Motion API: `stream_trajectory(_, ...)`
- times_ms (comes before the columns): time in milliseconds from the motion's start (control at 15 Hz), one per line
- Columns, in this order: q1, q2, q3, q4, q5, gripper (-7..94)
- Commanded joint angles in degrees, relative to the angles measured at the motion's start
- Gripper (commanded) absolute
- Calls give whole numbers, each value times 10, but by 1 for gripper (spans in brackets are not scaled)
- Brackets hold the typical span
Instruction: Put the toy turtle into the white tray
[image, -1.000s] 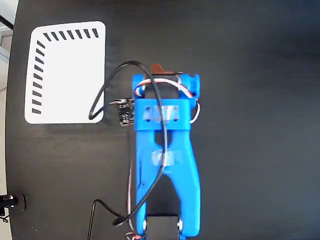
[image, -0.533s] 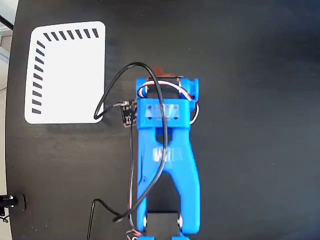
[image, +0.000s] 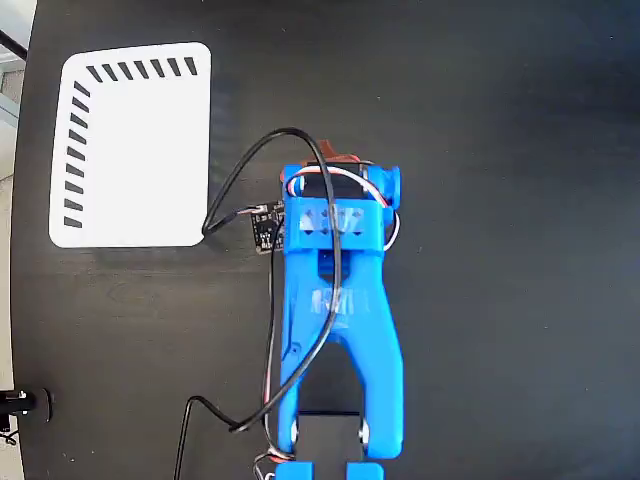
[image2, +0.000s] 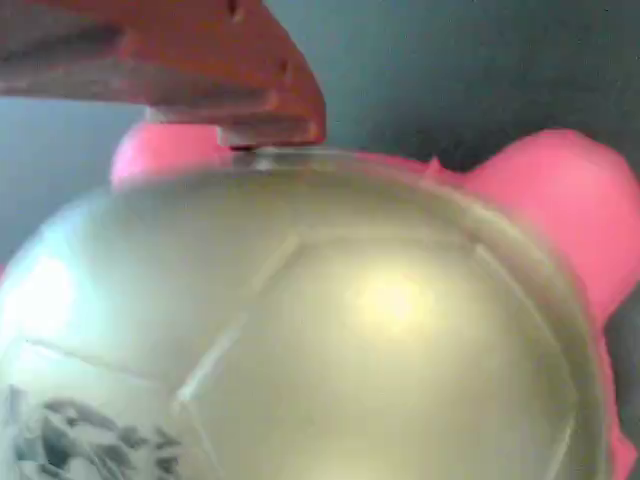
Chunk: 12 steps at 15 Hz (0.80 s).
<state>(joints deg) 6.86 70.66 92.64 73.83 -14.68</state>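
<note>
The toy turtle (image2: 330, 330) fills the wrist view: a domed gold-grey shell with a blurred black-and-white marker at the lower left, and pink head and feet behind it. One orange-red finger (image2: 250, 90) lies on the far top of the shell; the other finger is out of sight. In the fixed view the blue arm covers the turtle, and only a red-brown tip of the gripper (image: 335, 160) shows past the wrist. The white tray (image: 135, 150), with black stripes along its top and left edges, lies at the upper left, apart from the arm.
The blue arm (image: 335, 320) runs up from the bottom edge to the middle of the black table. A black cable (image: 240, 190) loops from the wrist towards the tray's right edge. A small circuit board (image: 265, 228) hangs at the wrist's left.
The wrist has drawn down and slightly right in the fixed view, away from the tray. The cable loop shifted with it. The tray has not moved.
</note>
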Motion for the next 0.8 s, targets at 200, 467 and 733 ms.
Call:
stream_trajectory(200, 4, 11, 4, -18, -11, 47)
stream_trajectory(467, 1, 11, 2, -20, 2, 4)
stream_trajectory(733, 1, 27, -36, 23, 22, 0)
